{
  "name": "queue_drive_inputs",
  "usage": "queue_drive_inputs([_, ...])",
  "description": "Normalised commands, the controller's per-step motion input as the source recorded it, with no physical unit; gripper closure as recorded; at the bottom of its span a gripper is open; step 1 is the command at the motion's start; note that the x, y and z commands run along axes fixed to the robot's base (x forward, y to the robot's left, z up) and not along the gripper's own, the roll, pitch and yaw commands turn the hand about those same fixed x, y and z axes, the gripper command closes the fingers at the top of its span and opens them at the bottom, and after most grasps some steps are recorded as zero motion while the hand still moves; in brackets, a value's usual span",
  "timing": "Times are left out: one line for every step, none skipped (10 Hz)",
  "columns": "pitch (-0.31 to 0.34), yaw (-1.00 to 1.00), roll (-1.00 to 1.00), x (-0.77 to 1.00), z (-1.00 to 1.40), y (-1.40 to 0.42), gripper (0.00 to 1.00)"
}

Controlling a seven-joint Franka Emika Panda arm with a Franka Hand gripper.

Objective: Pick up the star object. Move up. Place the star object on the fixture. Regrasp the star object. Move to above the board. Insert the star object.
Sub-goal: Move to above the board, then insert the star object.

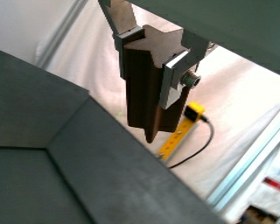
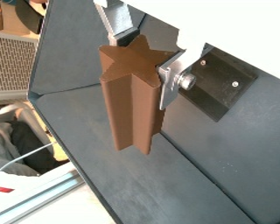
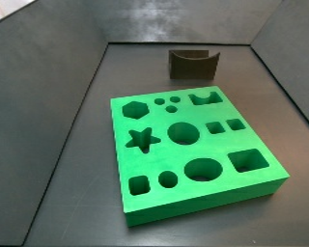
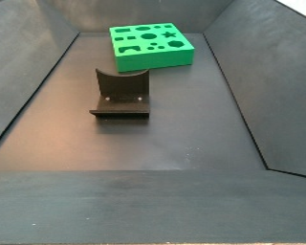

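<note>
Wrist views: one star object (image 2: 133, 96) in gripper (image 2: 140, 39).

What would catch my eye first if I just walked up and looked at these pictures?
Probably the bright green board, full of shaped cutouts, on the dark floor in both side views, with the small dark fixture standing apart from it. In both wrist views, the gripper holds a tall reddish-brown star object between its silver fingers, out of both side views.

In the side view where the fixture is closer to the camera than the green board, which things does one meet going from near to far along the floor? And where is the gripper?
Fixture → board. The gripper is outside this view; in both wrist views its jaws are shut on the star object.
</note>
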Motion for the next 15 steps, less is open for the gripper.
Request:
queue_drive_inputs([-0.024,-0.1,-1.0,-0.44,0.2,-1.0,1.0])
queue_drive_inputs([-0.031,-0.1,-1.0,-0.46,0.22,-1.0,1.0])
queue_drive_inputs([-0.031,-0.1,-1.0,-0.48,0.21,-1.0,1.0])
queue_drive_inputs([-0.028,-0.11,-1.0,-0.48,0.21,-1.0,1.0])
queue_drive_inputs([-0.023,-0.11,-1.0,-0.48,0.22,-1.0,1.0])
queue_drive_inputs([-0.013,-0.11,-1.0,-0.5,0.22,-1.0,1.0])
queue_drive_inputs([-0.009,-0.11,-1.0,-0.52,0.22,-1.0,1.0])
queue_drive_inputs([-0.006,-0.11,-1.0,-0.54,0.22,-1.0,1.0])
queue_drive_inputs([-0.005,-0.11,-1.0,-0.45,0.18,-0.81,1.0])
queue_drive_inputs([-0.001,-0.11,-1.0,-0.27,0.09,-0.42,1.0])
queue_drive_inputs([-0.001,-0.1,-1.0,-0.15,0.04,-0.18,1.0])
queue_drive_inputs([-0.003,-0.07,-0.84,-0.1,0.02,-0.09,1.0])
queue_drive_inputs([-0.015,-0.05,-0.59,-0.08,0.02,-0.05,1.0])
queue_drive_inputs([-0.023,-0.02,-0.32,-0.06,0.0,-0.02,1.0])
queue_drive_inputs([-0.04,0.07,0.0,0.0,-0.03,-0.11,1.0])
